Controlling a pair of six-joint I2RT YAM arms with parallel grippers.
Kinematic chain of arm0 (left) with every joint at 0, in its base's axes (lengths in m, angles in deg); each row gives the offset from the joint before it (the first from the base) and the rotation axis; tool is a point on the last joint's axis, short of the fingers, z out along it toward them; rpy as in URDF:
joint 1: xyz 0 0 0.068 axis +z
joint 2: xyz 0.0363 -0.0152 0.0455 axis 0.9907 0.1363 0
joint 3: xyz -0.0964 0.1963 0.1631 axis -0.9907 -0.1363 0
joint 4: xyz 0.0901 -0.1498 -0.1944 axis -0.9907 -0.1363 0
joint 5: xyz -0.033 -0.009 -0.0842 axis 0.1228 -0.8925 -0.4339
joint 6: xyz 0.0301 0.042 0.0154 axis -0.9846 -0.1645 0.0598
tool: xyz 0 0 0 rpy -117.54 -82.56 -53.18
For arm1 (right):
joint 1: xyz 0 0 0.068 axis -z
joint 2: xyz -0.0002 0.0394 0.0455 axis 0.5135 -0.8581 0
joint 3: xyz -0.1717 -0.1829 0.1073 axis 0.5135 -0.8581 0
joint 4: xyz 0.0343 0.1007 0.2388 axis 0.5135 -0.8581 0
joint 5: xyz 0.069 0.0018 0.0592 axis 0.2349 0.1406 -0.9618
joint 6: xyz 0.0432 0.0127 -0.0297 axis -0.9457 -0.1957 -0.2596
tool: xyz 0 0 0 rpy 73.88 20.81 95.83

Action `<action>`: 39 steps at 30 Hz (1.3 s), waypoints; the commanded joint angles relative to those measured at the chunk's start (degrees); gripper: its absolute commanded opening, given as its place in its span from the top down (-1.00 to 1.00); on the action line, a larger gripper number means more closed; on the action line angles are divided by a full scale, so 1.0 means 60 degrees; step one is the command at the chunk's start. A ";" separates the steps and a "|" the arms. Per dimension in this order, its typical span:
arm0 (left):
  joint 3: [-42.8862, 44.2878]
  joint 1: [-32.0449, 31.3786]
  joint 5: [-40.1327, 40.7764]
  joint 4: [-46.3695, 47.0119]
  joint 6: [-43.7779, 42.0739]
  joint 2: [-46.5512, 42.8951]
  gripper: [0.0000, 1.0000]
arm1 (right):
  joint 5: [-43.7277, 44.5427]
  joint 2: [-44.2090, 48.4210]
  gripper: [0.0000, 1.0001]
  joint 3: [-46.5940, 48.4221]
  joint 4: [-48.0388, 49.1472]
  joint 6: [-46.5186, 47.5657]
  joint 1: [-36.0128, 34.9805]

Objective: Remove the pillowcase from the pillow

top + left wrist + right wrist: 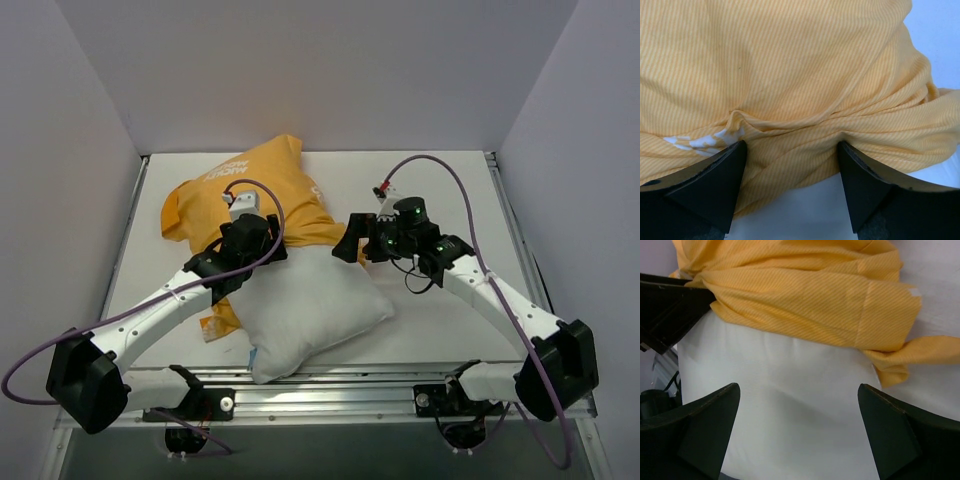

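The orange-yellow pillowcase (255,185), white lettering up, is bunched over the far end of the white pillow (310,305), whose near half lies bare with a small blue tag (252,355) at its near corner. My left gripper (258,240) is open at the pillowcase's bunched hem. In the left wrist view the hem of the pillowcase (790,115) lies between the spread fingers of the left gripper (792,172), over the pillow (790,210). My right gripper (357,242) is open, its fingers straddling the bare pillow (790,390) just below the pillowcase (805,290).
A strip of orange fabric (218,320) sticks out from under the pillow's left side. White walls enclose the table on three sides. A metal rail (330,385) runs along the near edge. The left gripper's black finger (670,310) shows in the right wrist view.
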 commanded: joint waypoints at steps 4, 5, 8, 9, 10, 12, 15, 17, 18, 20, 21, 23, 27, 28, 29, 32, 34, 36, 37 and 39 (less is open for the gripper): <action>-0.0016 -0.0072 -0.0462 -0.0930 0.0117 0.0201 -0.65 | -0.2071 -0.0647 -0.99 -0.0400 0.1423 -0.0314 -0.0162; -0.0016 -0.0058 -0.0477 -0.0959 0.0132 0.0201 -0.65 | -0.2116 -0.0720 -0.99 -0.0458 0.1424 -0.0270 -0.0163; 0.0115 -0.0101 -0.0580 -0.1149 0.0263 0.0040 -0.65 | -0.2218 -0.0823 -0.98 -0.0575 0.1321 -0.0255 -0.0177; 0.0217 -0.0116 -0.0609 -0.1194 0.0278 -0.0149 -0.65 | -0.2306 -0.0852 -0.98 -0.0605 0.1321 -0.0284 -0.0192; 0.0291 -0.0145 -0.0653 -0.1223 0.0278 -0.0252 -0.65 | -0.2379 -0.0852 -0.98 -0.0649 0.1321 -0.0285 -0.0264; 0.0452 -0.0218 -0.0785 -0.1267 0.0162 -0.0560 -0.65 | -0.2409 -0.0852 -0.98 -0.0824 0.1394 -0.0241 -0.0367; 0.0891 -0.0292 -0.1121 -0.1282 -0.0481 -0.0708 -0.66 | -0.2439 -0.1115 -0.99 -0.0971 0.1453 -0.0182 -0.0602; 0.1374 -0.0336 -0.1283 -0.1485 -0.1039 -0.0591 -0.67 | -0.2322 -0.1365 -0.98 -0.1015 0.1555 -0.0182 -0.0762; 0.1564 -0.0350 -0.1269 -0.1646 -0.1127 -0.0532 -0.67 | -0.2177 -0.1423 -0.96 -0.1044 0.1584 -0.0182 -0.0821; 0.1974 -0.0409 -0.1225 -0.2027 -0.1114 -0.0502 -0.67 | -0.2044 -0.1511 -0.76 -0.1059 0.1672 -0.0240 -0.0938; 0.2005 -0.0453 -0.1210 -0.2072 -0.1041 -0.0546 -0.67 | -0.1971 -0.1497 -0.66 -0.1059 0.1702 -0.0284 -0.0982; 0.1976 -0.0628 -0.1181 -0.2073 -0.0836 -0.0677 -0.68 | -0.1751 -0.1424 -0.25 -0.1118 0.1818 -0.0416 -0.1114; 0.1990 -0.0877 -0.0976 -0.2146 -0.1010 -0.0605 -0.69 | -0.1545 -0.1365 0.52 -0.1323 0.2068 -0.0665 -0.1451; 0.2020 -0.0936 -0.0932 -0.2132 -0.1359 -0.0561 -0.69 | -0.1502 -0.1365 0.67 -0.1410 0.2097 -0.0694 -0.1495; 0.2049 -0.0980 -0.0932 -0.2073 -0.1580 -0.0459 -0.70 | -0.1458 -0.1351 0.90 -0.1425 0.2083 -0.0695 -0.1510; 0.2210 -0.1068 -0.1033 -0.1592 -0.2737 -0.0153 -0.73 | -0.1355 -0.1263 1.00 -0.1469 0.2039 -0.0666 -0.1583; 0.2429 -0.1083 -0.1165 -0.1327 -0.3511 0.0068 -0.75 | -0.1296 -0.1146 1.00 -0.1411 0.1981 -0.0651 -0.1569; 0.2634 -0.1112 -0.1501 -0.0990 -0.3953 0.0434 -0.78 | -0.1209 -0.1087 1.00 -0.1207 0.1776 -0.0549 -0.1569; 0.2795 -0.1112 -0.1604 -0.0858 -0.4318 0.0537 -0.78 | -0.1165 -0.1014 1.00 -0.1133 0.1688 -0.0519 -0.1598; 0.2957 -0.1127 -0.1969 -0.0550 -0.4613 0.0903 -0.79 | -0.1033 -0.0926 1.00 -0.0943 0.1512 -0.0432 -0.1598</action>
